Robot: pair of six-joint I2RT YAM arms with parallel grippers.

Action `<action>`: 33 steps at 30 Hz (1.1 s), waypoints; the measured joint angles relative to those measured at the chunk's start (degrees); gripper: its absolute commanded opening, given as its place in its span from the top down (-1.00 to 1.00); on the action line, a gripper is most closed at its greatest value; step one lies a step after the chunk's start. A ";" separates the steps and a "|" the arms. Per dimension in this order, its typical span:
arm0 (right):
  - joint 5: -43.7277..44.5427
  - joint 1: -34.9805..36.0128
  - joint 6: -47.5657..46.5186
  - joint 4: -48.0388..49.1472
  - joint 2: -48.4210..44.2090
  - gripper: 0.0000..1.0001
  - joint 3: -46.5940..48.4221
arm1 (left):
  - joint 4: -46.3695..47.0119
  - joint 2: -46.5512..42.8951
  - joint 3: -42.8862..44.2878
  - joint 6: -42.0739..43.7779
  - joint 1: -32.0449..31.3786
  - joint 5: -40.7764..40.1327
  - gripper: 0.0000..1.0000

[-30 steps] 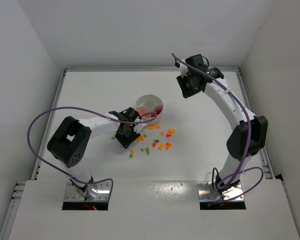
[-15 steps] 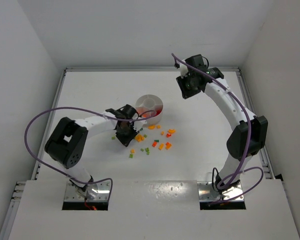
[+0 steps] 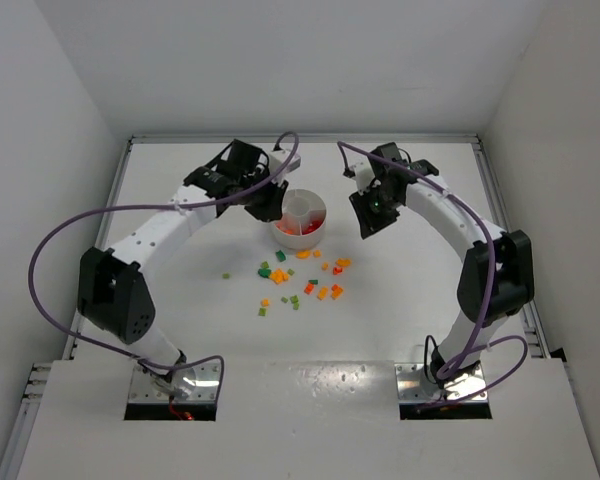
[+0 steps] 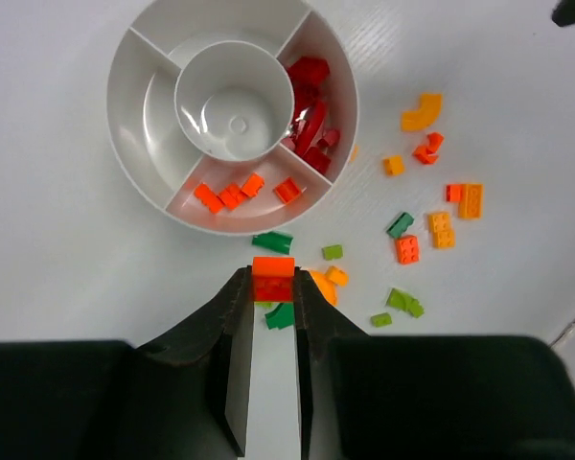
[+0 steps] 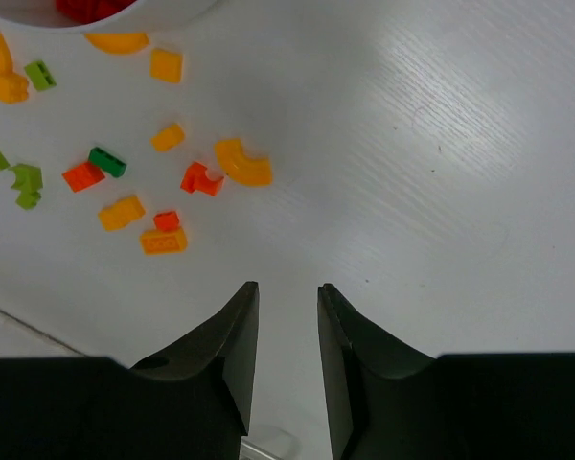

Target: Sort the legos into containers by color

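left hand (image 4: pixel 271 292) clenching orange lego (image 4: pixel 273 271) | hovering just short of dish (image 4: pixel 115 105) | orange wedge (image 4: pixel 268 207) lying straight ahead of it | right hand (image 5: pixel 287 292) hanging released over tabletop (image 5: pixel 441 144), farther off

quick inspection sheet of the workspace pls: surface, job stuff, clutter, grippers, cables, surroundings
surface: white table, no spills seen
job's things: round white dish, red bricks in one section, orange bricks in the next; loose bricks in red, orange and green beside it
clutter: nothing seen
grippers: left gripper shut on an orange brick near the dish; right gripper open, empty
cables: purple cables looped along both arms
surroundings: plain white walls
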 measured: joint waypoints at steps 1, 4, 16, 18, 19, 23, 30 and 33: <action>-0.39 0.00 -0.04 -0.13 0.00 0.37 -0.13 | 0.04 1.09 0.44 -0.52 0.39 0.37 0.88; -1.14 0.00 -0.07 0.00 -0.11 0.37 -0.09 | 0.15 4.85 0.90 -2.12 1.62 1.07 0.88; -2.47 0.00 -0.31 -0.07 -0.13 0.37 0.68 | 0.39 9.70 2.73 -3.58 2.21 2.86 0.80; -2.80 0.00 -0.72 -0.20 -0.13 0.35 0.68 | 0.48 10.19 3.43 -3.63 2.14 3.10 0.70; -3.04 0.00 -0.96 -0.24 -0.13 0.35 0.68 | 0.63 10.49 3.65 -3.72 2.14 3.15 0.66; -3.82 0.00 -1.53 -0.28 -0.13 0.35 0.68 | 0.66 11.80 4.07 -3.78 2.14 3.23 0.52; -4.74 0.07 -2.14 -0.24 -0.42 0.35 0.61 | 0.61 13.07 4.15 -4.04 2.14 3.37 0.16; -5.60 0.24 -2.84 0.02 -1.75 0.35 -0.28 | 0.61 13.20 4.17 -4.26 2.14 3.34 0.01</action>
